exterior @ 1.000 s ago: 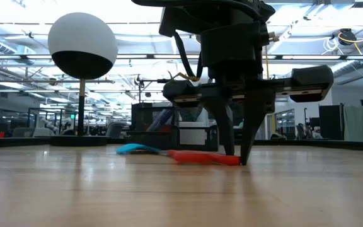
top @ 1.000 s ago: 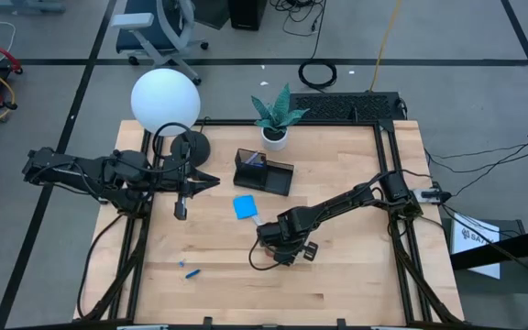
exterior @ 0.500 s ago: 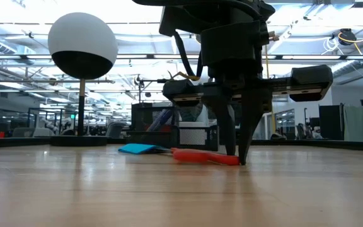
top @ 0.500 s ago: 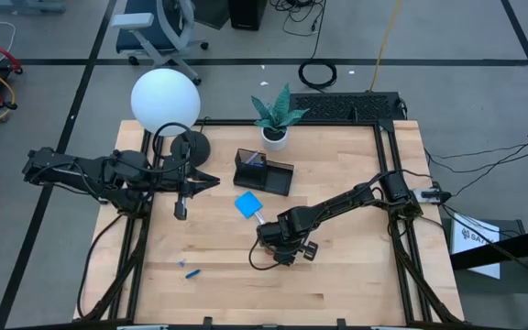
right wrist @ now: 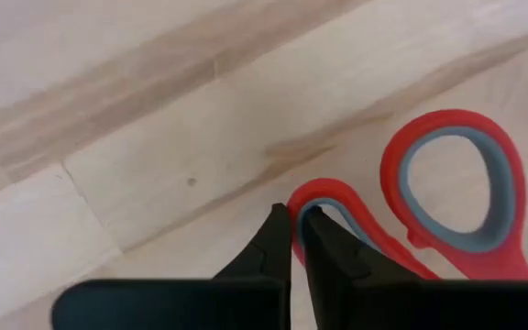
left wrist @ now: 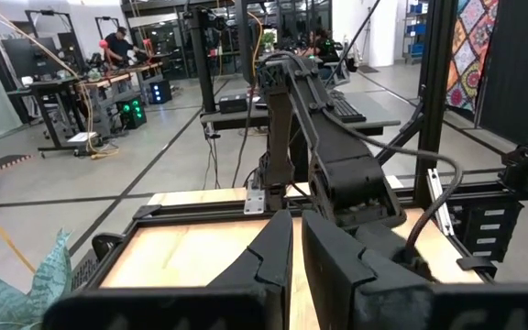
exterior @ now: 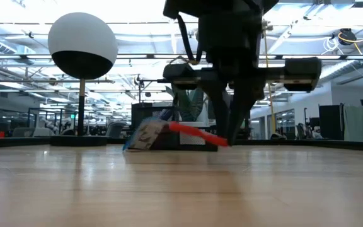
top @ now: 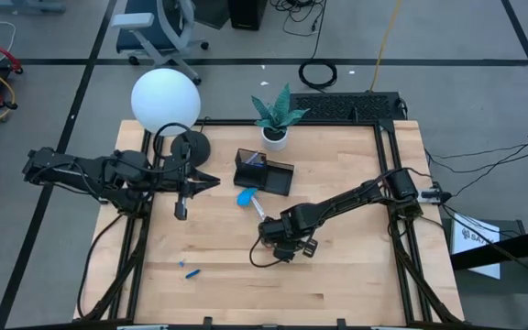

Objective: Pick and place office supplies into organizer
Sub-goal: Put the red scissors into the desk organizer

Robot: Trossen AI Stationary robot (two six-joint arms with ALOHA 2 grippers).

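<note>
The right gripper point(right wrist: 291, 240) pinched 1 thin loop of the red-handled scissors point(exterior: 191, 133), raised tilted near the organizer point(top: 263, 171), so they could swivel or slip free.

This is a robotics lab set up in a large open industrial hall. The wooden table point(top: 337, 275) sits in a black metal frame point(top: 397, 174) on a grey floor marked with dark lines, and cables point(top: 317, 73) coil on the floor just beyond the table's far edge. Near the table's far left corner stand a blue office chair point(top: 159, 27) and a white globe lamp point(top: 165, 101). Across the table from the low camera, a high ceiling with rows of strip lights point(exterior: 36, 28) spans workbenches and racks. Behind the table in the left wrist view, more metal-framed benches point(left wrist: 71, 87) carry equipment, and a person point(left wrist: 117, 44) stands there.
</note>
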